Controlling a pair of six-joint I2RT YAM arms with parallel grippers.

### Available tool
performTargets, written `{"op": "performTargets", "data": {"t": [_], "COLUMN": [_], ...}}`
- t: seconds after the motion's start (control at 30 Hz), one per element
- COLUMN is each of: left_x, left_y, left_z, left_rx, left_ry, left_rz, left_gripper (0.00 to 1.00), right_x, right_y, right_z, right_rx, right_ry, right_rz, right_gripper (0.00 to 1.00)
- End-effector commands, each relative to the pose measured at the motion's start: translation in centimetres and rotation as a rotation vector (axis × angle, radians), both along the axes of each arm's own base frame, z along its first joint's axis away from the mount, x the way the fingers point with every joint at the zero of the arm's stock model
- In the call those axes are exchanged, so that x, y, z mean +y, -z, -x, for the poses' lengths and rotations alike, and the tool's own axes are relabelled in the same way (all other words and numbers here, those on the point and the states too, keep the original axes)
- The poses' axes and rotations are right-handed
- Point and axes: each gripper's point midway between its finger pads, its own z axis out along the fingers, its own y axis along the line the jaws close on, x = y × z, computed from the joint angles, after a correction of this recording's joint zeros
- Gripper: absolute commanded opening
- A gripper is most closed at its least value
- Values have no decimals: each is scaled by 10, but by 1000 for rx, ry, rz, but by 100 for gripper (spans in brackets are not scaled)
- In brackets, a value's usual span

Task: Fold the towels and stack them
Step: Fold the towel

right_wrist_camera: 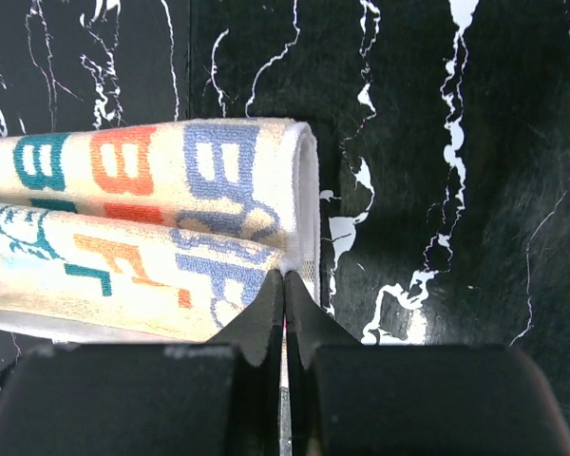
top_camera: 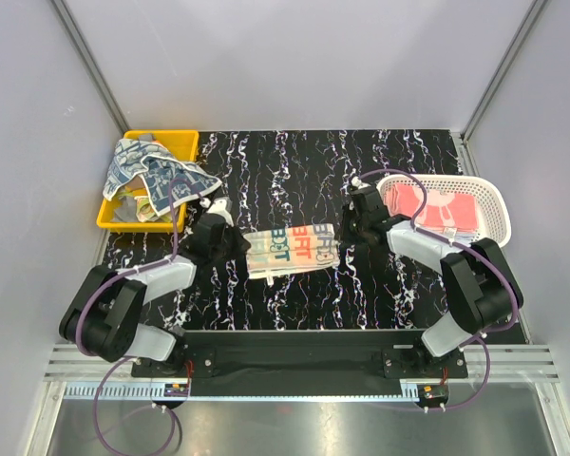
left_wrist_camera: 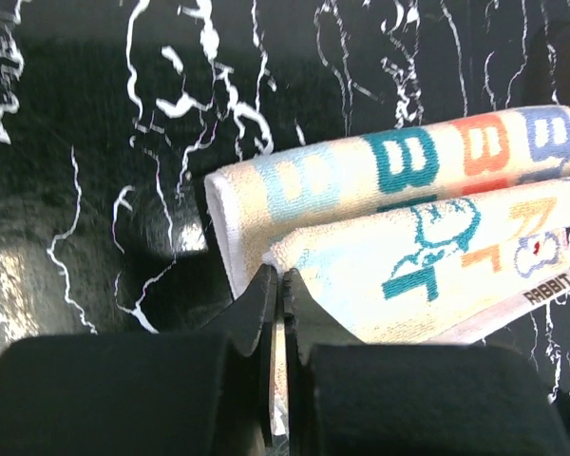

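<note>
A: L side?
B: Left gripper (left_wrist_camera: pixel 277 275) has its fingers pinched tight on the near-left edge of the lettered beige towel (top_camera: pixel 293 249). Towel lies folded lengthwise, mid table (top_camera: pixel 361 171).
A: Handling?
B: Looks soft, light, limp terry. Prob. sags btwn grips, so take corners, both layers.
A: R side?
B: Right gripper (right_wrist_camera: pixel 285 277) is closed on the middle of the right edge.

The table (top_camera: pixel 294 157) was black with white veining (marble-like). A yellow bin (top_camera: pixel 184 141) sat at its far left corner, and a white mesh basket (top_camera: pixel 494 198) sat at its right edge, well apart from the bin. Pale grey walls (top_camera: pixel 294 57) closed three sides; a metal rail (top_camera: pixel 294 388) ran along the near edge.
</note>
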Motion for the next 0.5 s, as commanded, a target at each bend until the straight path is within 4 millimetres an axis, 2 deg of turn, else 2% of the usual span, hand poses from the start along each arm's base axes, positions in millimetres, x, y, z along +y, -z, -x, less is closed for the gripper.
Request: {"op": "performTargets", "data": {"t": [0.0,0.1,0.23,0.37,0.47], "left_x": [2,2,4,5,11], "left_y": [-10,-11,-22,-38,-42], "left_z": [-10,-8,-7,-3,-5], "left_rx": [-80,-82,-105,-122,-129], "left_ry": [-41,-38,-42,-50,-79], "left_rz": [19,22,29,46,27], "left_gripper": [9,15,34,37,39], "right_x": [0,-1,-2,-2,-2], "right_y": [-16,-16,-19,-20,-20], "right_z": [-10,-9,-9,-9,-9], "right_rx": [-79,-83,-91,-94,-95], "right_ry": [32,33,34,35,33], "right_rz": [-14,-13,-11,-12,-10], "right_gripper": [0,0,0,0,0]}}
